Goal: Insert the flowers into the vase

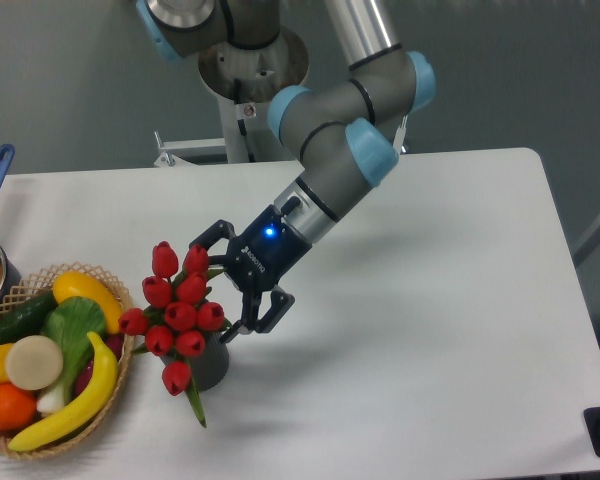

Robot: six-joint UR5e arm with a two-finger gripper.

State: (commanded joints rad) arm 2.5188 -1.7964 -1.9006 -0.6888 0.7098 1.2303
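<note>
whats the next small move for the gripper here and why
Probably back the gripper up and away to the right. Its jaws look spread open beside the flowers, which already sit in the vase, leaning toward the basket.
</note>
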